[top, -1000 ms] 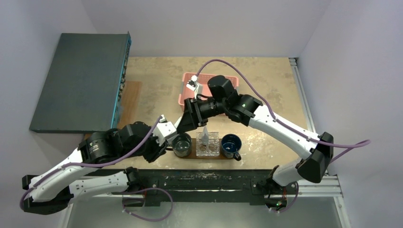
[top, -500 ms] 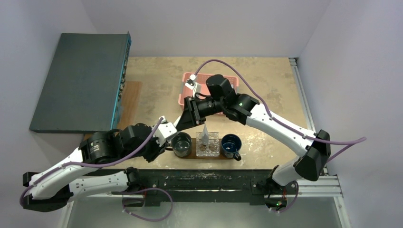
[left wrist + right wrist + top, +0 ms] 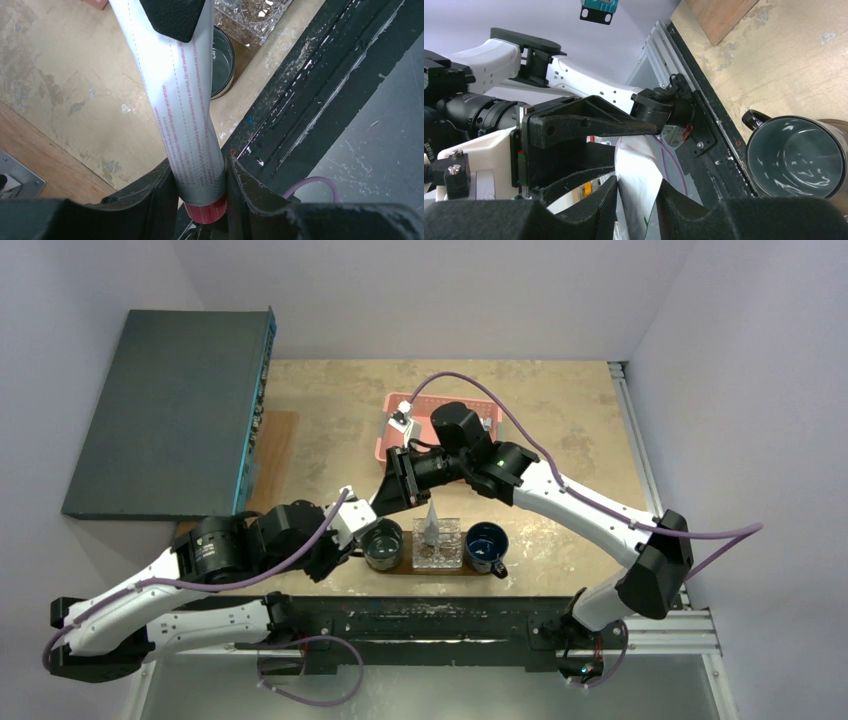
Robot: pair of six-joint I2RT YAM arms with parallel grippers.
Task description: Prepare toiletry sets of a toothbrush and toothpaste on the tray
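Note:
A silvery-grey toothpaste tube with red print and a red cap hangs in the air between my two grippers. My left gripper is shut on its cap end. My right gripper is closing around the flat crimped end, and one of its fingers covers that end in the left wrist view. In the top view both grippers meet just left of the dark brown tray, and the tube is hidden there. No toothbrush is in view.
On the tray stand a dark mug, a clear glass holder with a silvery pointed item upright in it, and a second dark mug. A pink basket sits behind the right arm. A grey box lies far left.
My right gripper has partly closed around the tube's flat end, and the right arm has shifted slightly left. The left gripper keeps its hold on the cap end.

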